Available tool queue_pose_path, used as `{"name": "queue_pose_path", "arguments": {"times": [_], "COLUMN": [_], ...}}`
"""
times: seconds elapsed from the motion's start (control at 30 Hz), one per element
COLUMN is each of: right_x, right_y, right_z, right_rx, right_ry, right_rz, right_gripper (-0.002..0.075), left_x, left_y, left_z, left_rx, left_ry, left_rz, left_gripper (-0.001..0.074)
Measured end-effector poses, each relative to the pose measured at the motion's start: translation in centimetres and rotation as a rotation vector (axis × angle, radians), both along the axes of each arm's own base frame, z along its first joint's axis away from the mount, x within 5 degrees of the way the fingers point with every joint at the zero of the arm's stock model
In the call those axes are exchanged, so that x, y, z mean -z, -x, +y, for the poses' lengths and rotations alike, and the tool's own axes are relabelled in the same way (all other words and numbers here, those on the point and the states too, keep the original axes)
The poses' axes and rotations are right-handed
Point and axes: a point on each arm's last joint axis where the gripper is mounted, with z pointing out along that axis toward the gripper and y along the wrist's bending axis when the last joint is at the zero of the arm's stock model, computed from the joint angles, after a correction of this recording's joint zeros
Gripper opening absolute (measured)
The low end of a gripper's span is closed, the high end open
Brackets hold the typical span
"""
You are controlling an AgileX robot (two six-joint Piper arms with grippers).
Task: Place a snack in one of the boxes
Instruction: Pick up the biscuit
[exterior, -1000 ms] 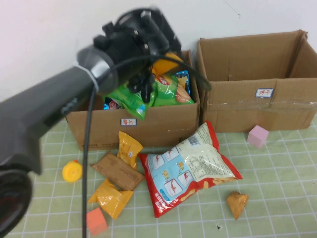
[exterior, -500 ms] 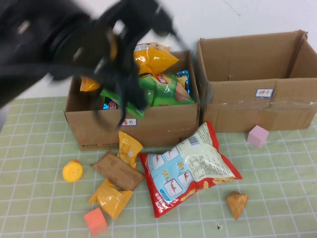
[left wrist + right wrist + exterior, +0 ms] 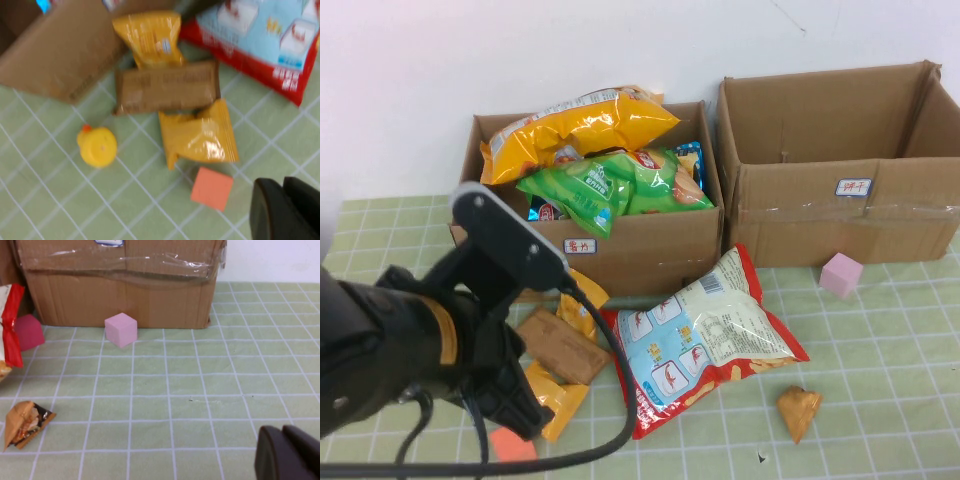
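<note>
While loose snacks lie at table's near-left, two boxes (image 3: 720, 180) stand along far edge; left full, right empty. Brown bar (image 3: 166, 87): light, stiff, slick wrapper; grip across narrow width, judged. Yellow packets (image 3: 197, 135) touch it; orange cube (image 3: 212, 187), duck (image 3: 97, 146) near. Left gripper (image 3: 285, 210) hovers above, fingers together. Right gripper (image 3: 287, 452) near-right, together.

Left pincer (image 3: 285, 207) raised, fingers together; right pincer (image 3: 287, 452) likewise.
</note>
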Motion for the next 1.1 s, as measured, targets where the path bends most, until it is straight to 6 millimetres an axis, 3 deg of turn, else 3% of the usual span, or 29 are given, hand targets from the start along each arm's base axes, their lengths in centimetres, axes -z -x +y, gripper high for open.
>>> {"name": "queue_pose_path", "arguments": {"times": [0.1, 0.3, 0.4, 0.67, 1.1], "right_x": [0.0, 0.0, 0.0, 0.0, 0.0], "right_y": [0.0, 0.0, 0.0, 0.0, 0.0], "right_z": [0.0, 0.0, 0.0, 0.0, 0.0], "right_rx": [0.0, 0.0, 0.0, 0.0, 0.0], "right_ry": [0.0, 0.0, 0.0, 0.0, 0.0], "right_rz": [0.0, 0.0, 0.0, 0.0, 0.0], "right_gripper": [-0.0002, -0.0002, -0.0002, -0.0002, -0.0002], "left_x": [1.1, 3.9, 6.2, 11.4, 15.2], "left_y": [-0.4, -2.6, -4.0, -7.4, -12.3], "left_z": [-0.4, -1.3, -1.4, -1.6, -4.0], "left_rx": [-0.023, -0.123, -0.183, -0.281, -0.244], "left_ry": [-0.008, 0.017, 0.015, -0.022, -0.089], "left_rz": [0.039, 0.121, 0.198, 0.349, 0.395], "left_gripper": [0.0088, 0.0502, 0.0603, 0.0608, 0.0606]}}
